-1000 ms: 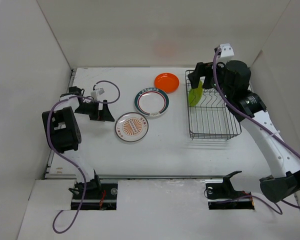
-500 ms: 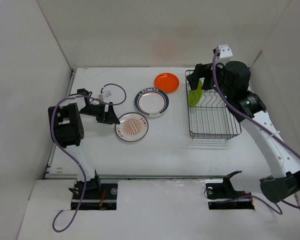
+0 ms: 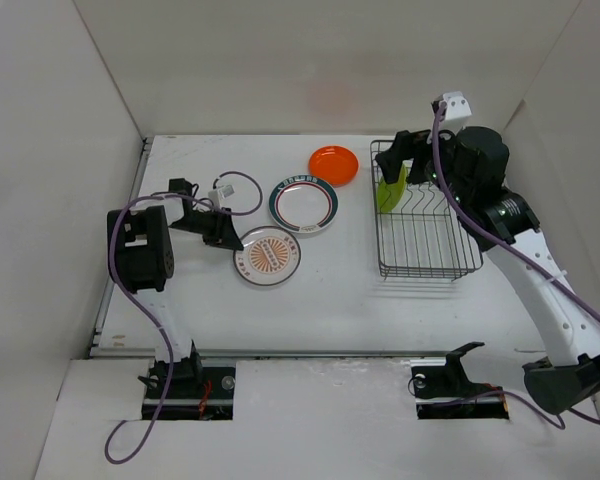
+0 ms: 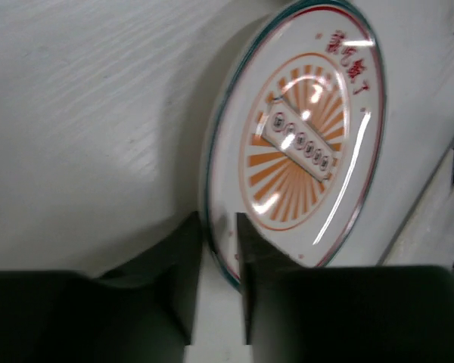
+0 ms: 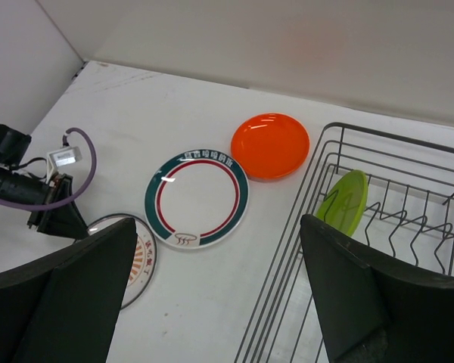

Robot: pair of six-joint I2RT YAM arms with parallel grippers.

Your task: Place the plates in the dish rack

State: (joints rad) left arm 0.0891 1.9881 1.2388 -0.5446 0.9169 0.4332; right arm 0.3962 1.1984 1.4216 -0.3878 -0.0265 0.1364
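Four plates show, and only one stands in the dish rack [image 3: 425, 230]: the lime-green plate [image 5: 342, 202], on edge among the prongs just below and ahead of the right hand [image 5: 218, 227], nearer its right finger. That hand hovers with its fingers spread wide, holding nothing. Ahead of it, outside the rack, the orange plate [image 5: 270, 144] lies flat on the surface [image 3: 340, 290]; nearer its left finger lies the banded white plate [image 5: 196, 198]. The left hand [image 4: 219, 227] is low at the surface, its two fingers drawn close on either side of the sunburst plate [image 4: 303, 144] at its near rim (the rim sits right between them), so it grips that plate, which stretches away ahead of the fingertips.
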